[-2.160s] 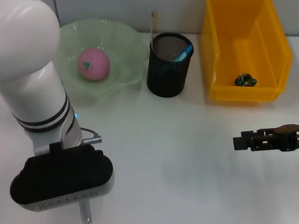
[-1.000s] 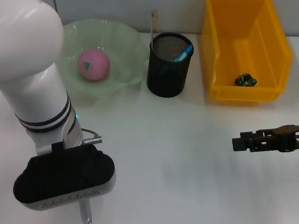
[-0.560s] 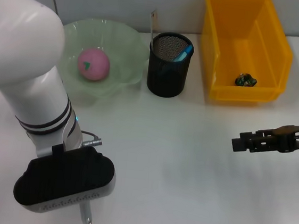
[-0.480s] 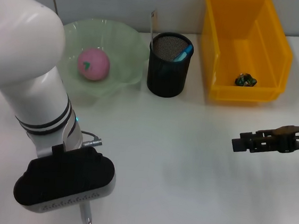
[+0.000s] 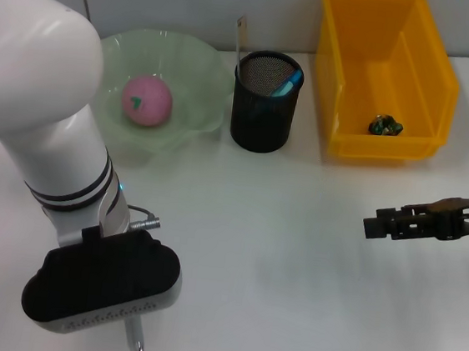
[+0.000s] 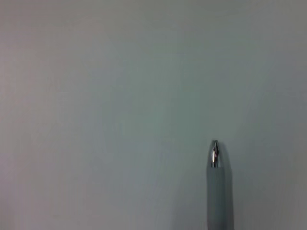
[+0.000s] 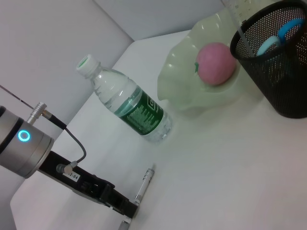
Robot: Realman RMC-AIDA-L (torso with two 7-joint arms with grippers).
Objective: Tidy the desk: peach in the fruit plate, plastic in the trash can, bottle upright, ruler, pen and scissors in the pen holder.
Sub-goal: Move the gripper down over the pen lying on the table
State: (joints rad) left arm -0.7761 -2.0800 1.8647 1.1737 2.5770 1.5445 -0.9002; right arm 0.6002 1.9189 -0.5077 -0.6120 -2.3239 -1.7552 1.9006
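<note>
Pink peach (image 5: 147, 99), pale-green plate (image 5: 198, 63) — black mesh holder (image 5: 263, 111)

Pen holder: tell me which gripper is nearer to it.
Right. The right gripper hovers over the table, off to the pen holder's right and nearer the robot. The left gripper, holding the pen, is farther, near the front-left edge.

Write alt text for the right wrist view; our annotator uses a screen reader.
The left hand grips a pen at the table, near an upright water bottle. Farther off, a pink peach sits in a pale green fruit plate beside a black mesh pen holder.
</note>
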